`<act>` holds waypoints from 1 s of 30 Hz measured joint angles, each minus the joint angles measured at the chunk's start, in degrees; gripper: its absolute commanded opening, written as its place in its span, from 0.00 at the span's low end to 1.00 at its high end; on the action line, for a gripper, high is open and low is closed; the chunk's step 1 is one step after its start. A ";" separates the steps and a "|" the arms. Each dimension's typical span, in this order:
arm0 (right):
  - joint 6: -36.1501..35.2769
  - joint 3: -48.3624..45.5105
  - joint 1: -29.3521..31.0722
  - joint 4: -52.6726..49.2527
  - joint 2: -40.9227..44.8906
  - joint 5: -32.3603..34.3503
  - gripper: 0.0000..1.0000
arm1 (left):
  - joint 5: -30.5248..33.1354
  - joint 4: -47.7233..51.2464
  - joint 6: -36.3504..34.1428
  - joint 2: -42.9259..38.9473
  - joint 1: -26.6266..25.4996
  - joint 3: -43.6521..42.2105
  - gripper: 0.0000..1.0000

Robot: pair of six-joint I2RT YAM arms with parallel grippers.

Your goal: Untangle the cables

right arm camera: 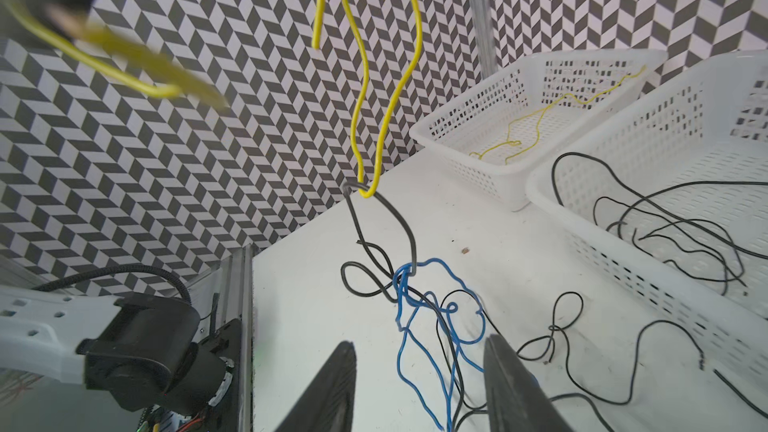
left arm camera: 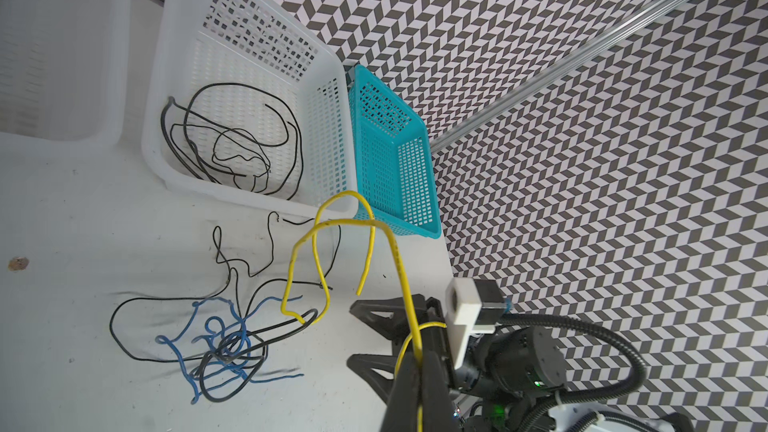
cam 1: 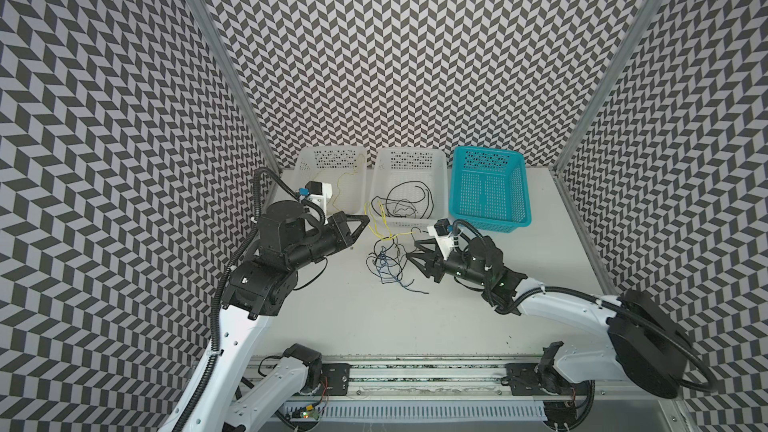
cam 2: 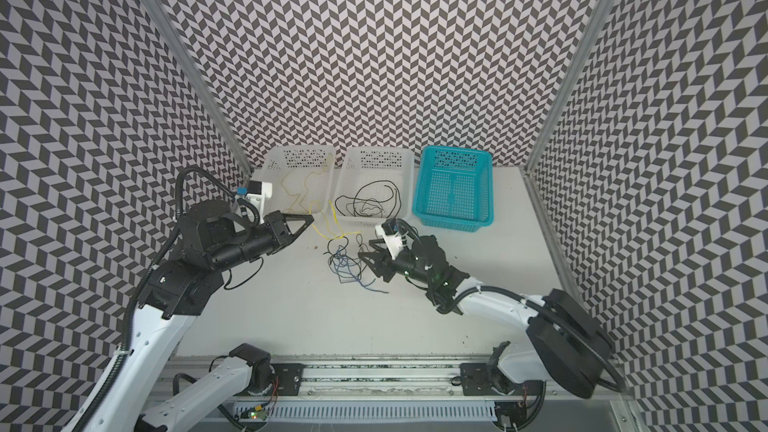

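My left gripper (cam 1: 367, 222) (cam 2: 311, 217) is shut on a yellow cable (cam 1: 390, 238) (left arm camera: 395, 243), held above the table. The yellow loop hangs down (right arm camera: 365, 64) and is hooked through a dark cable (right arm camera: 409, 234), lifting it out of a tangle of blue and black cables (cam 1: 386, 263) (cam 2: 345, 265) (left arm camera: 224, 347) (right arm camera: 424, 297) on the white table. My right gripper (cam 1: 411, 252) (cam 2: 363, 254) (right arm camera: 419, 342) is open low at the tangle's right side, with blue and black strands lying beyond its fingertips (right arm camera: 498, 367), none gripped. It also shows in the left wrist view as the right gripper (left arm camera: 352, 333).
Three baskets stand along the back wall. The left white basket (cam 1: 328, 150) holds a yellow cable (cam 1: 345, 184). The middle white basket (cam 1: 409, 152) holds several black cables (cam 1: 407, 201). The teal basket (cam 1: 521, 193) shows nothing inside. More black strands (right arm camera: 557, 326) lie before the middle basket.
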State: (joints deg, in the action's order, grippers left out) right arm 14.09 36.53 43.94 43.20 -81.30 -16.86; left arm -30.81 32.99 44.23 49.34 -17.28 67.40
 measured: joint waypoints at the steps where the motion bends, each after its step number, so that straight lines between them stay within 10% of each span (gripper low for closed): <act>1: 0.44 0.00 0.24 3.58 -2.38 0.46 0.49 | -0.24 -0.42 0.50 -0.13 0.00 0.00 0.00; 13: 5.49 3.85 1.66 26.23 -16.26 6.38 0.44 | -2.16 -3.19 3.56 -0.48 0.00 -0.87 0.00; 30: 6.95 5.20 4.02 30.60 -19.28 6.08 0.39 | -2.25 -3.89 3.85 -0.74 0.00 -1.90 0.00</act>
State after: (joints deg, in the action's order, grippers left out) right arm 21.04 41.74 47.97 73.80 -100.57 -10.79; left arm -33.06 29.10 48.07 48.60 -17.28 65.49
